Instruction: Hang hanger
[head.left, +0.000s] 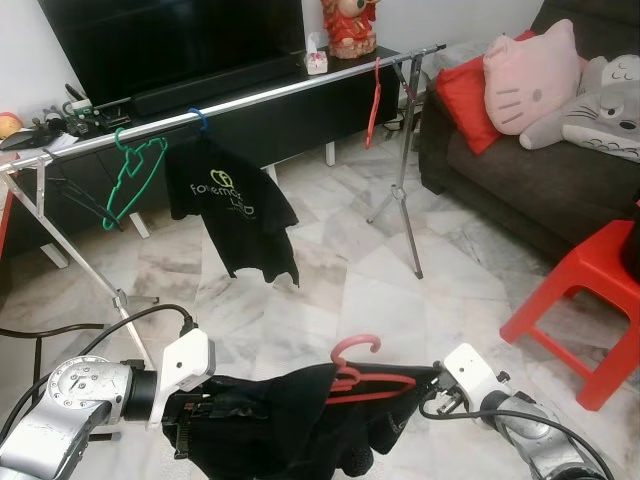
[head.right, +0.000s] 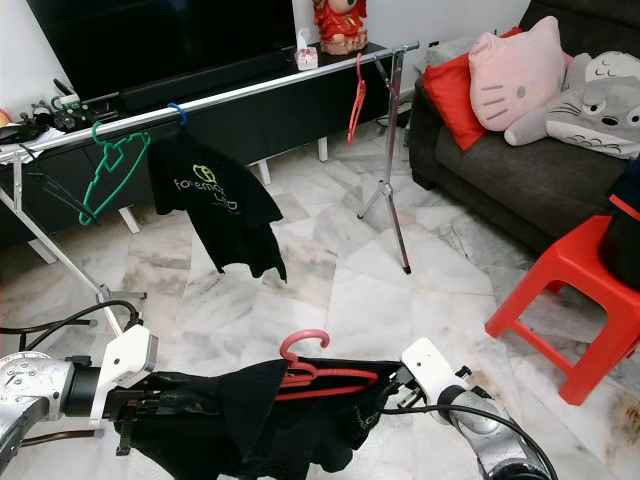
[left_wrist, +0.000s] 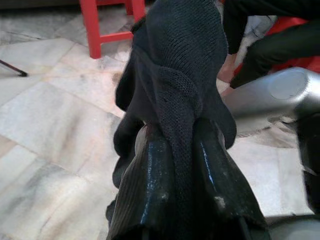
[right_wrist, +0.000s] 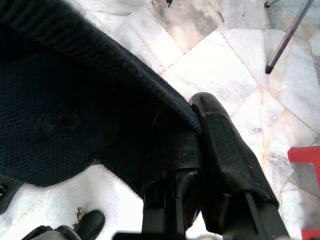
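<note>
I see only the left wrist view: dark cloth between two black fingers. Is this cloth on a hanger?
Observer: Yes. The black garment sits on a red hanger, hook up.
Operator: Does the other arm help?
Observer: The right gripper pinches the garment's other side; the left gripper holds this side.
Operator: Where is the rail?
Observer: The clothes rail stands ahead, across the room.
Operator: Is there something on it?
Observer: A green hanger, a black T-shirt and another red hanger.
</note>
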